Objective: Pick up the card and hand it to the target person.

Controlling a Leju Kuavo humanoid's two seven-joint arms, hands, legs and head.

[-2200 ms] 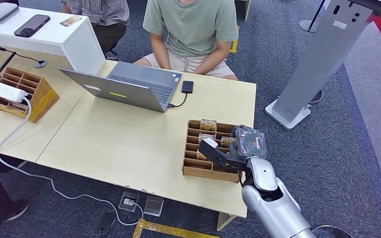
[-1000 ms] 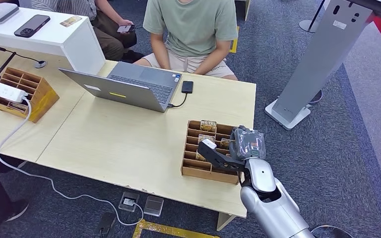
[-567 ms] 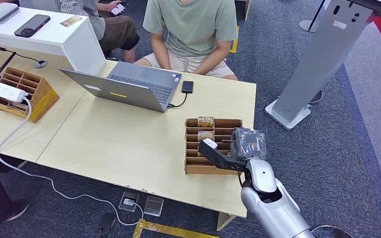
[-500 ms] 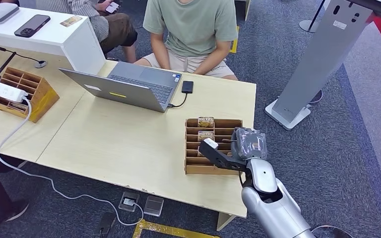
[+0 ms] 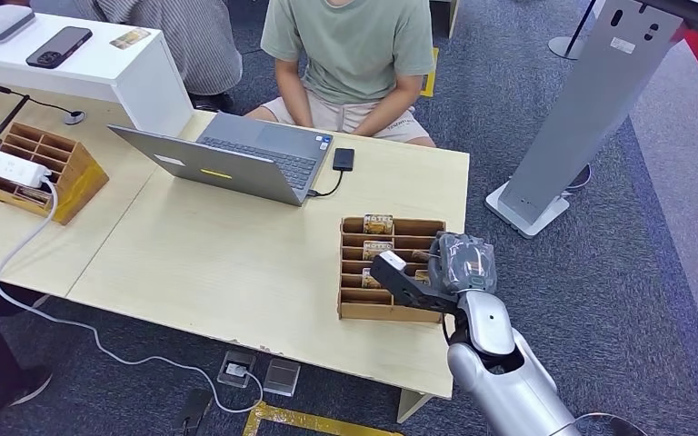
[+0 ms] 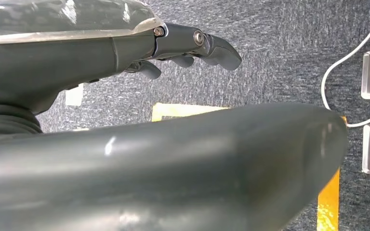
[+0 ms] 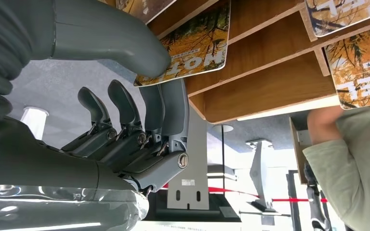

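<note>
I see a slotted wooden card box (image 5: 391, 269) near the right front corner of the pale wood counter (image 5: 236, 254), with glossy, round-cornered printed cards standing in its slots; I count at least three in the head view. My right hand (image 5: 436, 272) is over the box's right side, thumb and dark fingers (image 7: 166, 113) pinching one card (image 7: 192, 41) still in its slot. My left hand (image 6: 125, 53) hangs over grey carpet, fingers loosely apart, holding nothing.
</note>
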